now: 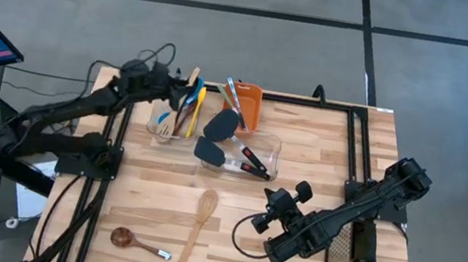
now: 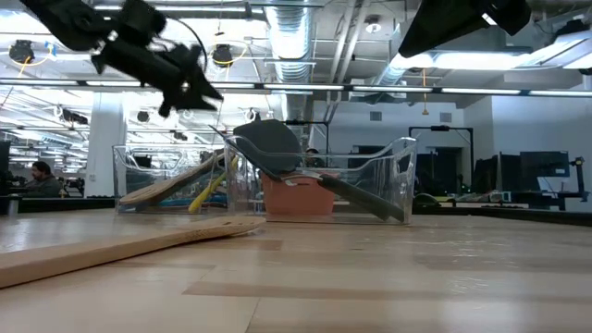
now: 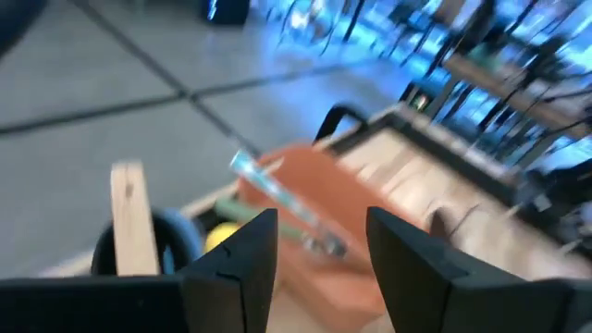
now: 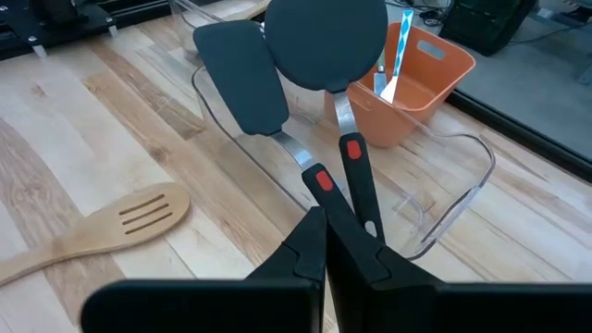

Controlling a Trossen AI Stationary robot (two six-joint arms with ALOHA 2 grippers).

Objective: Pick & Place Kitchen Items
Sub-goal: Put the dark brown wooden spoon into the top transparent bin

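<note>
Left gripper [image 1: 187, 87] spread, empty, above the utensil tub [image 1: 160, 127]. Right gripper [image 1: 263, 220] pressed together, empty, over the counter [image 1: 305, 151].

Overhead view looking down at a slant, low view level across the table [image 2: 388, 277], both showing the clear tubs [image 1: 254, 153].

Wooden table [image 1: 304, 160] bears tubs [image 1: 249, 156], slotted spatula [image 1: 196, 232], ladle [image 1: 132, 241].

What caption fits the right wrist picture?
Shut right gripper hovers by two black turners in a clear tub.
</note>
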